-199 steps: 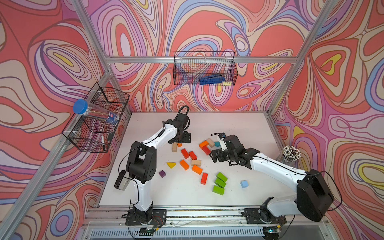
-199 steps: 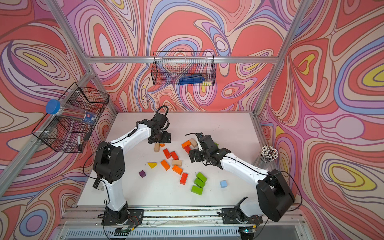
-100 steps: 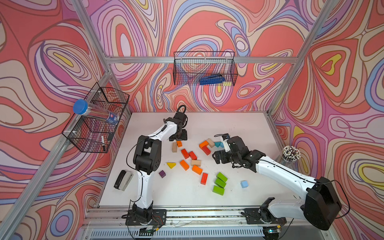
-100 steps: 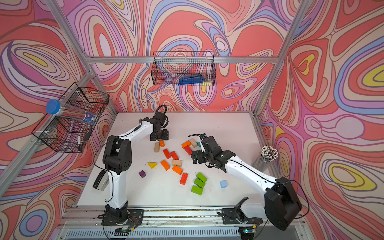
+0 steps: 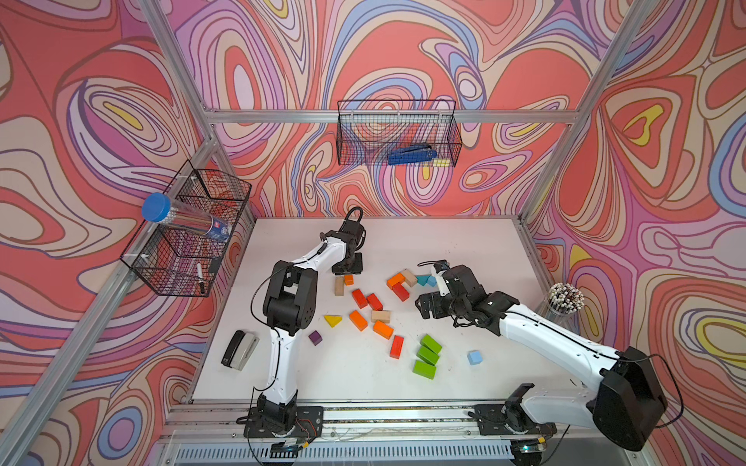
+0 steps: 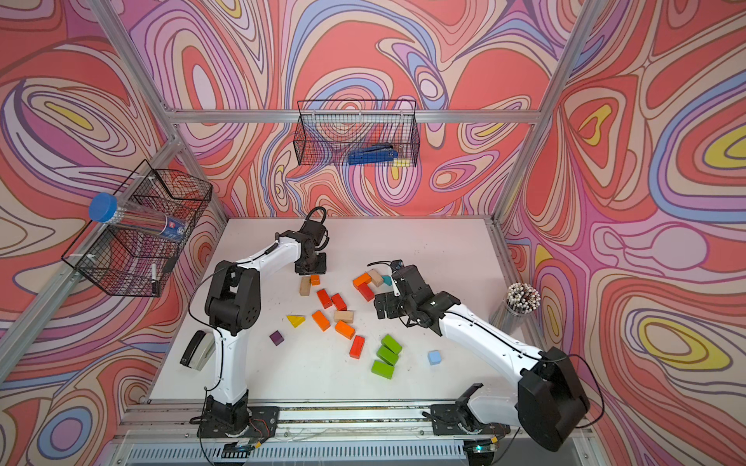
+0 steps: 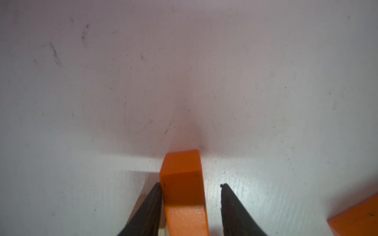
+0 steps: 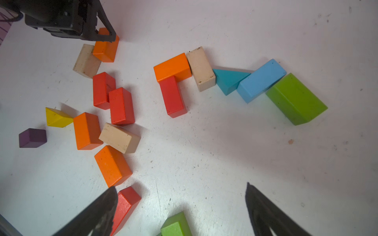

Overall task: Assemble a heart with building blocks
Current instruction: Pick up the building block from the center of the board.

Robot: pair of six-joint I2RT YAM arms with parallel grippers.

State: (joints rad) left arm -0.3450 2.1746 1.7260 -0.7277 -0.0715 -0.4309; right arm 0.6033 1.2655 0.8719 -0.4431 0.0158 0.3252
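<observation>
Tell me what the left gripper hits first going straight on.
The table, most likely: the left gripper points down with the orange block already between its fingers, so the tips should land beside it. Remaining height is unclear.

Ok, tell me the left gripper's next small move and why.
Probably close the jaws fully. The left gripper straddles the small orange block: one finger touches its side, the other stands off with a gap. Until both press, lifting would likely leave it behind.

stapler (image 5: 239, 350), pencil cup (image 5: 563, 298), back basket (image 5: 363, 133), side basket (image 5: 169, 274)
</observation>
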